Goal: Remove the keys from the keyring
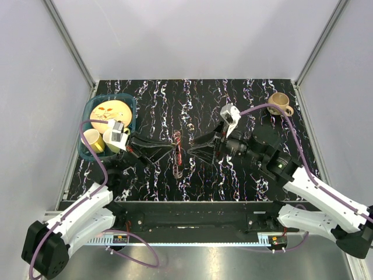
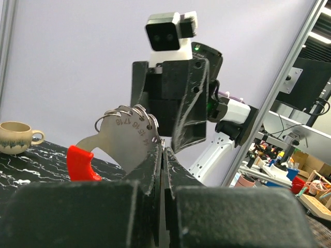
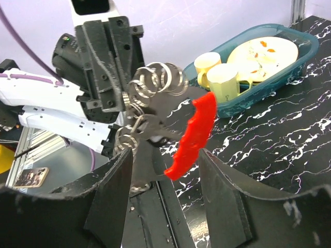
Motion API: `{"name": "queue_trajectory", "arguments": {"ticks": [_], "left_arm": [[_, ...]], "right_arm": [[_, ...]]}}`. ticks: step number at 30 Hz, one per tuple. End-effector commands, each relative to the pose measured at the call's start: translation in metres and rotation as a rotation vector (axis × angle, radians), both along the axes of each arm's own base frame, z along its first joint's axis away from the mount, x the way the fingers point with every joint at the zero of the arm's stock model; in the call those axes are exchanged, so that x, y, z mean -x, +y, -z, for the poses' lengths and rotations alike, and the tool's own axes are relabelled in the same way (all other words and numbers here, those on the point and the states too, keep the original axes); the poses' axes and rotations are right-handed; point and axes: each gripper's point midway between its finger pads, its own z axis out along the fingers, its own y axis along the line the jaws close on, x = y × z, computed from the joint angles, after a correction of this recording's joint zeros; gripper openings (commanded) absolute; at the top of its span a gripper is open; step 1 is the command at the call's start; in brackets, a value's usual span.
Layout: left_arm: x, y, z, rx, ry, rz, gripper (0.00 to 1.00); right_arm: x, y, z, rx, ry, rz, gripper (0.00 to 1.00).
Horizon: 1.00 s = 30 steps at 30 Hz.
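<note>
At mid-table btwn arms, left gripper (image 1: pixel 173 153) pinches keys (image 2: pixel 126 137) tight; bunch runs near-to-far, right at mouth of right gripper's (image 3: pixel 166 154) part-open, empty fingers.

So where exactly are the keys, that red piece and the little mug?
keys (image 2: pixel 129 143): left wrist view, on the flat silvery face below the stamped numbers.
red piece (image 3: pixel 193 135): right wrist view, on the middle of its curve.
mug (image 1: pixel 279 103): top view, on its open top.

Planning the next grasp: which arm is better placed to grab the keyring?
Probably right: the right claw is open by the keyring; the left claw is shut on the keys.
</note>
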Motion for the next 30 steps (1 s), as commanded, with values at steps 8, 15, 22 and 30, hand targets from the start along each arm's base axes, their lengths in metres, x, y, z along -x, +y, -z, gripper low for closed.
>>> {"name": "queue_trajectory", "arguments": {"ticks": [8,15,22,30], "left_arm": [[0.017,0.013,-0.019,0.078,-0.100,0.004,0.00],[0.014,0.013,-0.016,0.080,-0.088,-0.002,0.00],[0.013,0.012,-0.013,0.070,-0.082,0.002,0.00],[0.014,0.008,-0.008,0.053,-0.083,0.029,0.00]], "right_arm": [[-0.011,0.027,-0.004,-0.166,0.044,-0.047,0.54],[0.002,0.024,-0.020,-0.233,-0.015,-0.107,0.53],[0.008,0.017,-0.034,-0.273,-0.103,-0.117,0.53],[0.001,0.029,-0.029,-0.229,-0.091,-0.130,0.53]]}}
